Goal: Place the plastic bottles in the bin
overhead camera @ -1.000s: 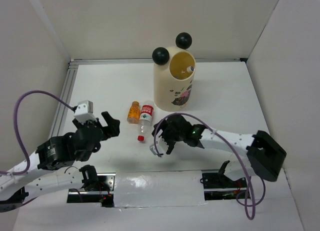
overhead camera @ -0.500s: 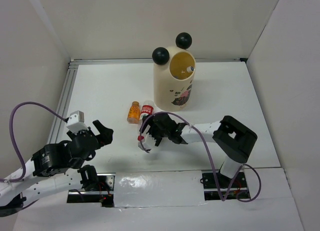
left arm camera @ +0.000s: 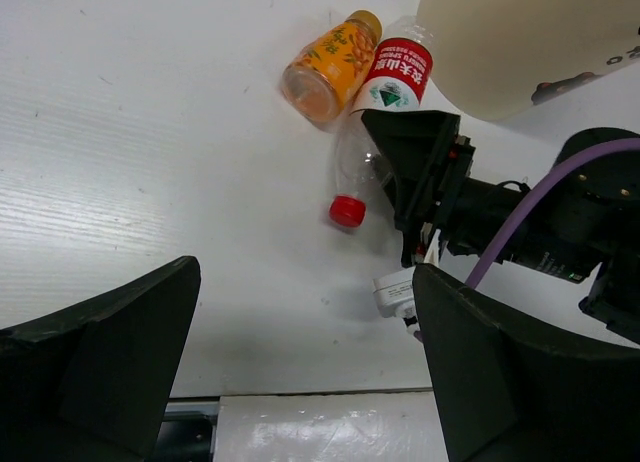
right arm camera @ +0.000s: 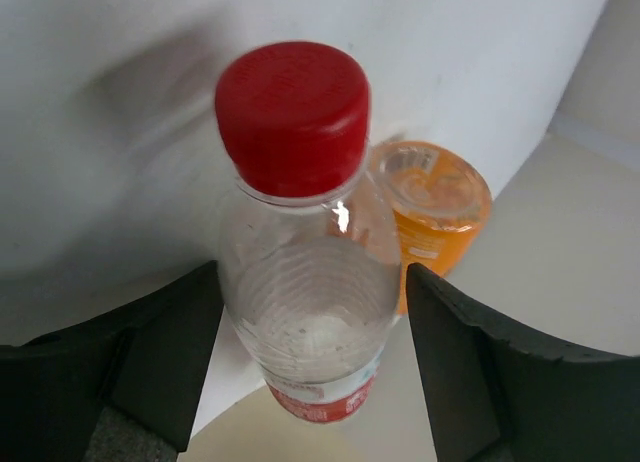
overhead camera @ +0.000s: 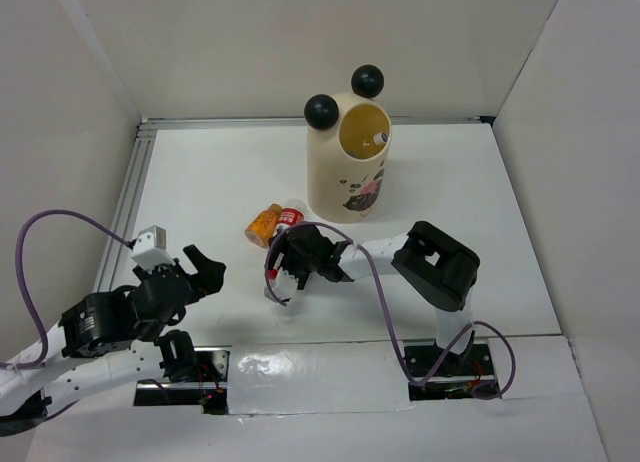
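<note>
Since the earlier frame the right arm has folded in and reached further left, while the left arm has drawn back a little toward the near-left corner. The amber bottle (overhead camera: 263, 223) now lies more slanted, probably pushed.

On the left, the left gripper (overhead camera: 207, 266) hangs above the table (overhead camera: 200, 172) with its fingers wide apart and nothing between them, well apart from both bottles. Going right, the amber bottle lies on its side, touching the red-capped bottle (left arm camera: 375, 122) beside it. The red-capped bottle also lies flat. Its long axis runs from the cap, which points to the near edge, to the base, which points to the bin (overhead camera: 345, 187) and almost touches the bin's foot.

The right gripper (right arm camera: 310, 362) is clearly the nearer tool. Its fingers stand unclosed on both sides of the clear body, across the long axis, with a gap on each side. I judge that the next move is only to close on it, then lift.

The bin stands upright just behind, with its mouth high above the bottles, and one bottle (overhead camera: 378, 138) is already inside. The surface is smooth and white, so a round bottle can roll away. White walls enclose the table, and there is little room between the amber bottle and the bin
</note>
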Available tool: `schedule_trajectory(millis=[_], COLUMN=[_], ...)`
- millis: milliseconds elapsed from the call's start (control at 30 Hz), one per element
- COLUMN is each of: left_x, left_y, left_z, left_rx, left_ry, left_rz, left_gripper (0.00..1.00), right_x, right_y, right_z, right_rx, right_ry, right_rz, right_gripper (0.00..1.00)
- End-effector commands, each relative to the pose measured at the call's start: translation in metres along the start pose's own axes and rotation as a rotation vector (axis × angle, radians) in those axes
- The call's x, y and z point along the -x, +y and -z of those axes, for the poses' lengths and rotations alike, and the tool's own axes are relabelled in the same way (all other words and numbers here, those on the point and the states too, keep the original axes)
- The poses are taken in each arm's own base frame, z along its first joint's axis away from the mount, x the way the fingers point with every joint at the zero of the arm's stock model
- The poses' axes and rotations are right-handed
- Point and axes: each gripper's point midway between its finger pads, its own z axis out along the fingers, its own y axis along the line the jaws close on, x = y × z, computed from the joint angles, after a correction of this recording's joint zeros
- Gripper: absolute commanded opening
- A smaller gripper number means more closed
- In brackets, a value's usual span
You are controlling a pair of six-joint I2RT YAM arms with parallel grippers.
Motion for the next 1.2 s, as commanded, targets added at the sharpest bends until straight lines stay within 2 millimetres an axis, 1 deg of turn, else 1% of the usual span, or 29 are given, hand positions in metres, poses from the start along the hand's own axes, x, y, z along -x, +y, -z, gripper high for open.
schedule_trajectory(millis=[0, 33, 67, 100, 133, 167, 200, 233, 300, 333, 367, 400, 433, 500, 533, 567, 600, 633, 733, 767, 867, 900, 967, 1000, 1033, 1067, 1100, 1133, 1167], left_x=[0.004, 0.004, 0.004, 0.005, 0.005, 0.004, 0.004, 0.002, 0.003, 0.003, 0.000, -0.002, 0.000, -0.005, -0.004, -0.007, -0.008, -0.009, -0.011, -0.011, -0.017, -0.019, -0.019, -0.019, -0.019, -0.019, -0.020, -0.022, -0.017], left_y=[0.000, 0.000, 0.000, 0.001, 0.001, -0.001, -0.001, 0.001, -0.007, -0.010, -0.012, -0.013, -0.021, -0.028, -0.035, -0.036, -0.037, -0.039, -0.046, -0.046, -0.050, -0.050, -0.053, -0.054, -0.057, -0.060, -0.060, -0.062, -0.064], left_z=[0.002, 0.002, 0.002, 0.002, 0.002, 0.000, 0.000, -0.001, -0.004, -0.005, -0.009, -0.012, -0.013, -0.018, -0.020, -0.024, -0.027, -0.029, -0.033, -0.033, -0.036, -0.038, -0.038, -0.039, -0.040, -0.042, -0.047, -0.049, -0.053], left_rx=[-0.018, -0.018, -0.018, -0.014, -0.014, -0.016, -0.016, -0.011, -0.029, -0.034, -0.030, -0.029, -0.049, -0.048, -0.060, -0.054, -0.038, -0.036, -0.036, -0.036, -0.037, -0.029, -0.027, -0.027, -0.023, -0.029, -0.013, -0.012, -0.002], left_ry=[-0.014, -0.014, -0.014, -0.022, -0.022, -0.024, -0.024, -0.021, -0.030, -0.033, -0.031, -0.031, -0.042, -0.031, -0.038, -0.035, -0.037, -0.036, -0.036, -0.036, -0.014, -0.009, -0.008, -0.008, -0.006, -0.009, -0.010, -0.009, -0.021], left_rz=[0.034, 0.034, 0.034, 0.023, 0.023, 0.027, 0.027, 0.009, 0.022, 0.013, -0.007, -0.017, -0.013, -0.029, -0.024, -0.042, -0.056, -0.058, -0.058, -0.058, -0.059, -0.069, -0.060, -0.060, -0.065, -0.076, -0.094, -0.115, -0.121], left_gripper=[1.00, 1.00, 1.00, 1.00, 1.00, 1.00, 1.00, 1.00, 1.00, 1.00, 1.00, 1.00, 1.00, 1.00, 1.00, 1.00, 1.00, 1.00, 1.00, 1.00, 1.00, 1.00, 1.00, 1.00, 1.00, 1.00, 1.00, 1.00, 1.00], right_x=[0.011, 0.009, 0.019, 0.019, 0.021, 0.028, 0.028, 0.036, 0.040, 0.044, 0.058, 0.062, 0.067, 0.077, 0.081, 0.086, 0.097, 0.104, 0.115, 0.107, 0.089, 0.068, 0.050, 0.026, 0.015, 0.007, -0.021, -0.035, -0.045], right_y=[0.005, 0.010, 0.016, 0.030, 0.025, 0.030, 0.030, 0.028, 0.019, 0.011, -0.004, -0.017, -0.049, -0.084, -0.113, -0.127, -0.142, -0.155, -0.193, -0.202, -0.230, -0.236, -0.248, -0.250, -0.253, -0.259, -0.257, -0.257, -0.258], right_z=[-0.008, -0.007, -0.007, -0.004, 0.001, 0.008, 0.008, 0.016, 0.028, 0.044, 0.053, 0.063, 0.084, 0.110, 0.134, 0.147, 0.162, 0.185, 0.228, 0.246, 0.286, 0.296, 0.323, 0.334, 0.344, 0.361, 0.371, 0.378, 0.391], right_rx=[0.085, 0.116, 0.148, 0.197, 0.192, 0.204, 0.204, 0.201, 0.185, 0.178, 0.152, 0.132, 0.065, -0.006, -0.048, -0.063, -0.079, -0.090, -0.184, -0.238, -0.369, -0.431, -0.523, -0.587, -0.632, -0.686, -0.756, -0.799, -0.852], right_ry=[-0.080, -0.093, -0.147, -0.167, -0.178, -0.222, -0.222, -0.261, -0.299, -0.309, -0.366, -0.385, -0.397, -0.466, -0.496, -0.528, -0.599, -0.644, -0.749, -0.753, -0.800, -0.772, -0.793, -0.754, -0.744, -0.754, -0.701, -0.679, -0.655], right_rz=[0.036, 0.031, 0.035, 0.014, 0.027, 0.018, 0.018, 0.011, -0.001, -0.054, -0.091, -0.135, -0.231, -0.335, -0.441, -0.485, -0.525, -0.617, -0.744, -0.775, -0.897, -0.942, -1.005, -1.035, -1.055, -1.064, -1.096, -1.119, -1.116], right_gripper=[0.78, 0.75, 0.68, 0.64, 0.61, 0.52, 0.47, 0.43, 0.38, 0.35, 0.34, 0.34, 0.34, 0.34, 0.34, 0.34, 0.34, 0.34, 0.34, 0.34, 0.34, 0.34, 0.34, 0.34, 0.34, 0.34, 0.34, 0.34, 0.34])
